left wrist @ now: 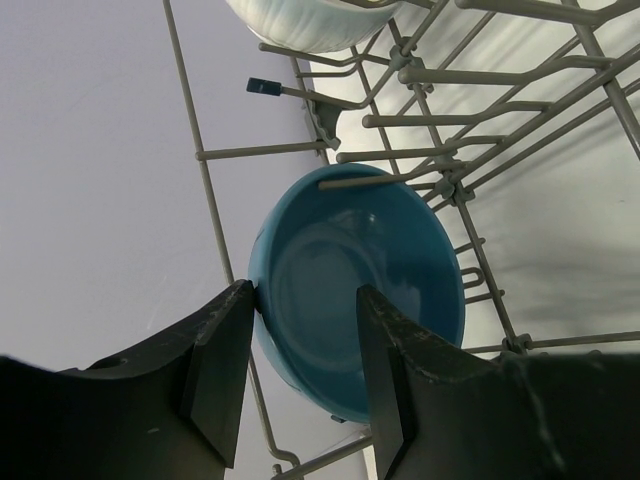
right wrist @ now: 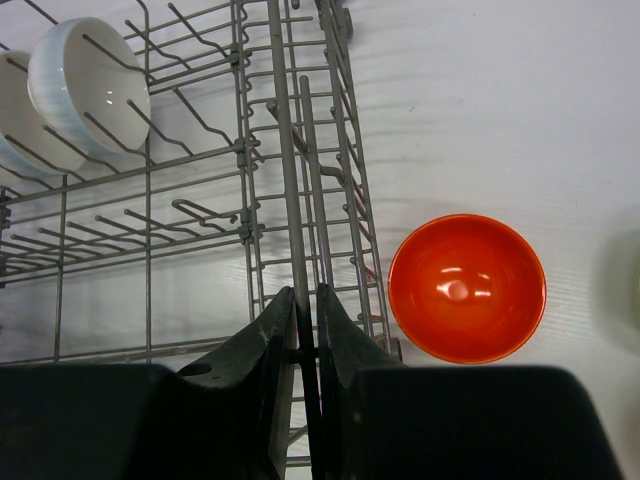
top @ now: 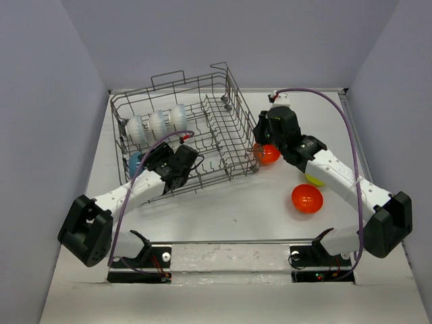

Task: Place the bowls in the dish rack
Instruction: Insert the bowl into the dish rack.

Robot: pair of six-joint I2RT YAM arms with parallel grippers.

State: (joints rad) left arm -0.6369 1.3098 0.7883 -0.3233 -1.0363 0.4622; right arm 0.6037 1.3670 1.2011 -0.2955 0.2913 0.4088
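**Blue bowl placed low in the rack while the rack is steadied**

The blue bowl (left wrist: pixel 360 290) is seen inside the dish rack (top: pixel 236 108), at the rack's near left corner, leaning among the wires. The left gripper (left wrist: pixel 305 310) is set over it with jaws apart, one finger outside the rim and one over the hollow. Whether either finger touches the bowl cannot be told from this close view. The right gripper (right wrist: pixel 305 300) is clamped together on a wire of the rack's right wall.

For this step to be done well, the right grip is best held firm so the rack is not shifted. The left fingers should be drawn straight back, clear of the tines (left wrist: pixel 420 120). The bowl should be checked for a settled seat between them.

Three white bowls (top: pixel 158 123) are stood in a row at the rack's far left. Outside it, on the tabletop (top: pixel 229 216), an orange-red bowl (right wrist: pixel 467 288) is just beside the right wall. A second orange-red bowl (top: pixel 307 199) lies toward the near right. A yellow-green bowl (top: pixel 314 179) is partly hidden under the right arm.
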